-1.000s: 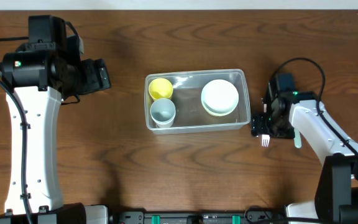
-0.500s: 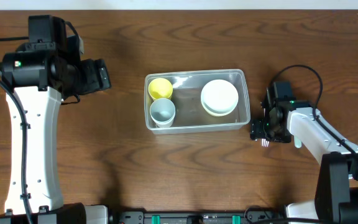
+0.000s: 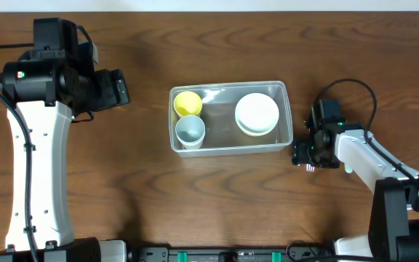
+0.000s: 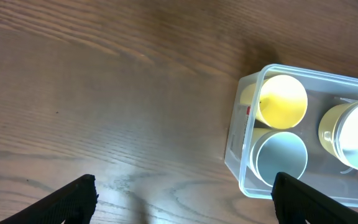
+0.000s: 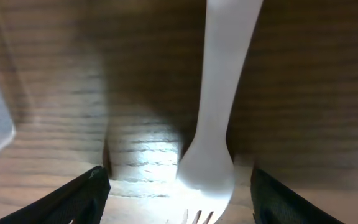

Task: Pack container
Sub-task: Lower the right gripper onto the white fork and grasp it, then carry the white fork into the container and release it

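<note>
Overhead, you look straight down. Left wrist shares the container (image 4: 234, 143) at 3 o'clock; right wrist sits close over the fork (image 5: 218, 106).

One clear container (image 3: 229, 84) stands mid-frame on the bench (image 3: 195, 204). It holds two cups, a yellow cup (image 3: 188, 103) and a pale blue cup (image 3: 190, 129), and two stacked bowls, a white bowl (image 3: 257, 110) on a yellow bowl (image 4: 325, 127). One white fork (image 5: 219, 93) lies at its right.

We find the container (image 3: 221, 116), a clear rectangular plastic tub with rounded corners and a rim, upright and lidless near the middle of the table (image 3: 195, 204).
</note>
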`<state>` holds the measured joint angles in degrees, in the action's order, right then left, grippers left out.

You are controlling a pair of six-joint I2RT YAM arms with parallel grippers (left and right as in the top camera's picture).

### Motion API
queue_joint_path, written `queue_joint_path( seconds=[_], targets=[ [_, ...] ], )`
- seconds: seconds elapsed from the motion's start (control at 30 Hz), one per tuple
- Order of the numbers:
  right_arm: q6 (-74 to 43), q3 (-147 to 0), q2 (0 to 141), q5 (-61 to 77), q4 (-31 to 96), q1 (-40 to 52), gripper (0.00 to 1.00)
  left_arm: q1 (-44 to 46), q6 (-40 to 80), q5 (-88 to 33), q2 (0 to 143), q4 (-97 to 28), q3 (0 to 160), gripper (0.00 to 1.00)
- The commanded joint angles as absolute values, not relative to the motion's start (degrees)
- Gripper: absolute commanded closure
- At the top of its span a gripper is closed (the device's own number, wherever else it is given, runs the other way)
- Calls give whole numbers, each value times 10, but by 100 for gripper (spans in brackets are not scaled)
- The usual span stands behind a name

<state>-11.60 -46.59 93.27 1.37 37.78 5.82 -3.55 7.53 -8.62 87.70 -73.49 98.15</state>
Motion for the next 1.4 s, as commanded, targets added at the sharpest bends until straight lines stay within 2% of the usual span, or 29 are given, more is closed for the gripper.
queue_joint_path(
  seconds=[0.0,0.3,0.43,0.77,0.87,1.2,1.37],
  targets=[
    [-122,-456,938,15,375,67,25,-37,76,-83,880,-737,977,10],
    [-122,-456,938,15,375,67,25,-37,76,-83,880,-737,977,10],
    [-122,-456,938,15,375,67,30,-37,76,-83,880,-737,977,10],
    [-122,-456,938,15,375,67,63,-37,76,-83,880,-738,977,9],
    [-122,-456,938,15,374,67,69,-37,76,-83,880,-738,977,10],
    [-122,-456,938,15,373,67,70,-37,76,-83,880,-738,977,10],
    [-122,-456,938,15,370,67,75,-37,76,-83,880,-738,977,10]
  ],
)
